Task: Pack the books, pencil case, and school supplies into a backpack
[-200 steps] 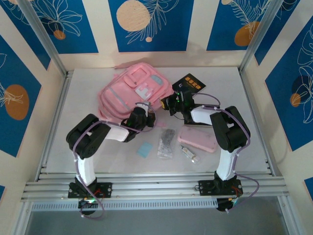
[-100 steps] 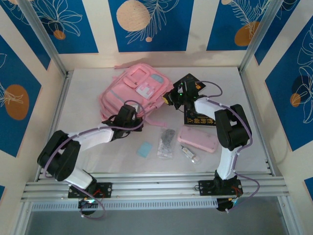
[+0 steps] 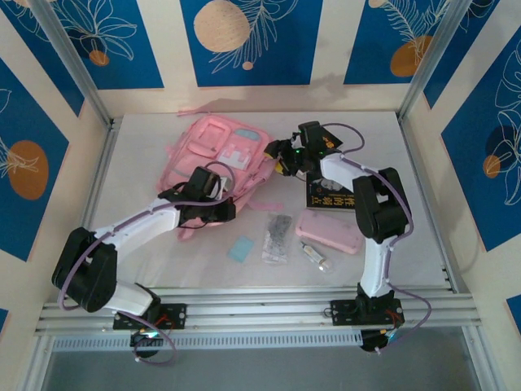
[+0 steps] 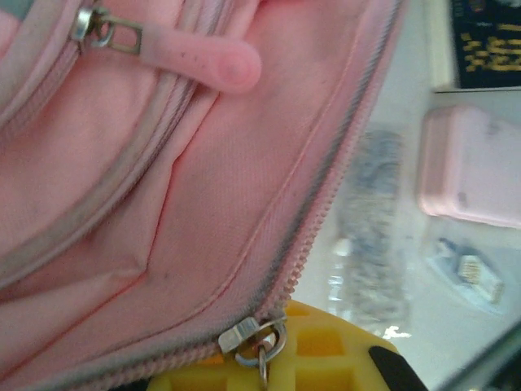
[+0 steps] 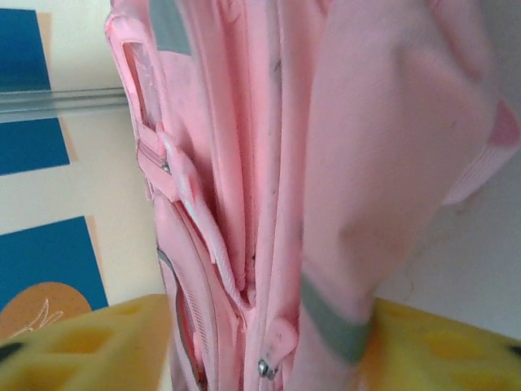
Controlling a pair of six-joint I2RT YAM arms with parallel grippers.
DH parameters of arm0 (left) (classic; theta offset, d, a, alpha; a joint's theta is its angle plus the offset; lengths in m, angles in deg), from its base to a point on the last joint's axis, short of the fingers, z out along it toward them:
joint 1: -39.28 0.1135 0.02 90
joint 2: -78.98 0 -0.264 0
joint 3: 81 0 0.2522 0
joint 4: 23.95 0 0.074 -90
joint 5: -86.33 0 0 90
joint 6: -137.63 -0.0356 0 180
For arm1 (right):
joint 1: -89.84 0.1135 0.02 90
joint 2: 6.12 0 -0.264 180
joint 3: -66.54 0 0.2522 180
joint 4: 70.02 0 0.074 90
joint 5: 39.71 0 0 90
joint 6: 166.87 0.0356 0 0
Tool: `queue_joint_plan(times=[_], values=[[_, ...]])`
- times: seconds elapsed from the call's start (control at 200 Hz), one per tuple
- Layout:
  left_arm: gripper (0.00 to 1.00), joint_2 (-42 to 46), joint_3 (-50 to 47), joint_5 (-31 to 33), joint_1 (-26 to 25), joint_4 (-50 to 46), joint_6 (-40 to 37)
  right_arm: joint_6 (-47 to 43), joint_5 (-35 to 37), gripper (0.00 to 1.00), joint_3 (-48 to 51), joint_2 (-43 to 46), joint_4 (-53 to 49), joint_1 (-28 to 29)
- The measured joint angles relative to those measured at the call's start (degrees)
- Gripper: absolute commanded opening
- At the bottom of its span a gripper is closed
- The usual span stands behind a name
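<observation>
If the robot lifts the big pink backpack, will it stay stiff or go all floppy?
Probably floppy: the backpack is soft cloth, and the right wrist view shows it creased and bulging in folds. It lies flat on the table, so it may be light for its size. Its zipper pull would likely swing.

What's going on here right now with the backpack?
The left gripper is shut at the near edge of the backpack, apparently pinching a zipper pull. The right gripper is at the backpack's right side, jaws wide around a fold of its fabric. Two books, the pencil case, the blue pad, the clear bag and the tube lie on the table, not yet packed.
</observation>
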Motion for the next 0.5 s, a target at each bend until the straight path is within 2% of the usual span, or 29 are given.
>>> queue_joint_plan(times=[0.07, 0.235, 0.39, 0.445, 0.485, 0.5], values=[[0.0, -0.26, 0.72, -1.49, -0.96, 1.07, 1.81, -0.79, -0.11, 0.79, 4.07, 4.09, -0.39, 0.17], [0.0, -3.3, 2.56, -3.39, -2.29, 4.07, 4.83, 0.46, -0.76, 0.8, 15.06, 14.56, 0.61, 1.97], [0.0, -5.46, 3.63, -4.0, -3.13, 4.39, 5.46, 3.98, -1.7, 0.78, 19.61, 15.74, 3.96, 5.57], [0.0, -5.49, 3.78, -3.98, -3.28, 3.72, 5.44, 5.03, -2.01, 0.71, 19.58, 14.23, 5.42, 7.21], [0.0, -5.44, 4.02, -3.96, -3.32, 3.02, 5.42, 5.84, -2.1, 0.57, 19.37, 12.85, 6.54, 8.11], [0.0, -5.44, 4.13, -3.93, -3.32, 2.64, 5.4, 5.53, -2.12, 0.48, 19.21, 12.31, 6.8, 8.35]])
